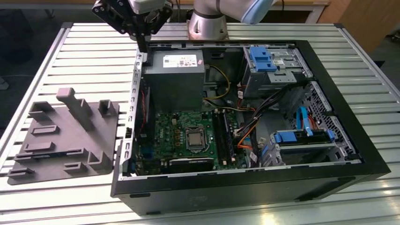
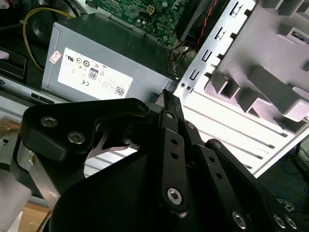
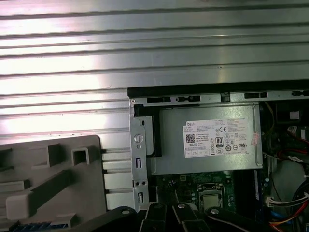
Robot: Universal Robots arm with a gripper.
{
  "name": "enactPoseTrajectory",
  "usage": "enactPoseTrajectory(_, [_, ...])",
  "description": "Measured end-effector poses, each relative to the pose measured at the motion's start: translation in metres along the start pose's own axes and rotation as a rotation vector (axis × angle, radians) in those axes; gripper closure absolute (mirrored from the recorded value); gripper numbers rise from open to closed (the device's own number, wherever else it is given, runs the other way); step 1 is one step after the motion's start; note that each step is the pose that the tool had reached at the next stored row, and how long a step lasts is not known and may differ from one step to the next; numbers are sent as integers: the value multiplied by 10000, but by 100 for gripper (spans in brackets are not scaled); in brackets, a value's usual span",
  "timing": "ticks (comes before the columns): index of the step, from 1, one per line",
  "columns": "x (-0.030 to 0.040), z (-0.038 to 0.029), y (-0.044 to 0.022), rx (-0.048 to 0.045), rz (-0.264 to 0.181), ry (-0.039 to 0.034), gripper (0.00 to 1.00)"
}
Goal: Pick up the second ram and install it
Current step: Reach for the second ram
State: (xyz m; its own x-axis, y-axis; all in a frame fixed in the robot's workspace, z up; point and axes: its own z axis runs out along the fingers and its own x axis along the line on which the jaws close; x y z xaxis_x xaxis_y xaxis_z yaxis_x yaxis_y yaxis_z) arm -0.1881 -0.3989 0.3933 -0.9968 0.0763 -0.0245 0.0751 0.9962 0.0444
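Observation:
My gripper hangs above the far left corner of the open computer case, over the edge by the grey power supply. Its black fingers meet at the tips with nothing between them. A narrow blue strip, which I take for the second ram, lies in the grey holder and is mostly cut off. The green motherboard with its silver processor lies inside the case. The long black memory slots run beside the processor.
The grey moulded holder with its upright posts sits on the slatted metal table, at the exterior view's left of the case. Drive bays with blue clips, orange and yellow cables and a second bay crowd the case.

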Motion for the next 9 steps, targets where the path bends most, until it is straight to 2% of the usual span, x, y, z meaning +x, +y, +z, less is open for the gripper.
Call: enactPoseTrajectory(9, [95,-3,-7,0,-1,0,89])
